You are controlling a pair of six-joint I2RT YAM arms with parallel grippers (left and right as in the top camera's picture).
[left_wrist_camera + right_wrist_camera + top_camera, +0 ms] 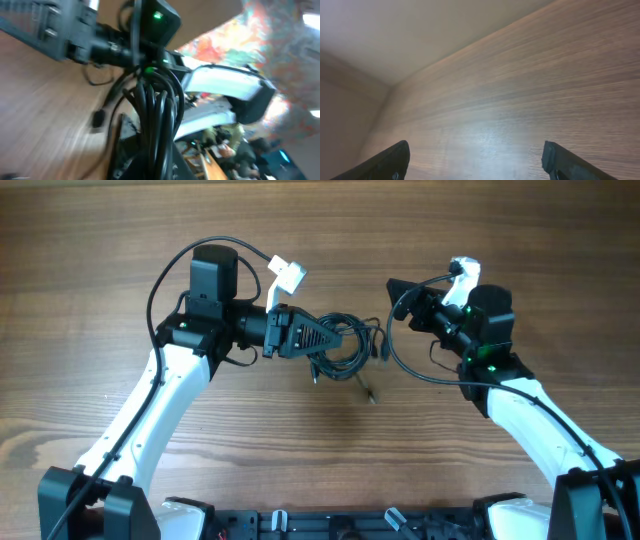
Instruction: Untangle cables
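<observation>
The cables (pixel 350 345) are a bunch of thin black looping strands at the table's middle, with loose plug ends trailing toward the front (pixel 371 392). My left gripper (pixel 332 336) reaches in from the left and is shut on the bunch. In the left wrist view the black strands (pixel 157 115) run up from between the jaws, lifted off the wood. My right gripper (pixel 398 298) is just right of the bunch, apart from it, open and empty. In the right wrist view its fingers (pixel 477 162) are wide apart over bare wood, and no cable shows.
The wooden table (pixel 120 240) fills the view. A thicker black arm wire (pixel 405 365) loops beside the right wrist. The right arm's white link (pixel 225 85) shows behind the strands in the left wrist view. A white connector (pixel 287 275) sits on the left arm.
</observation>
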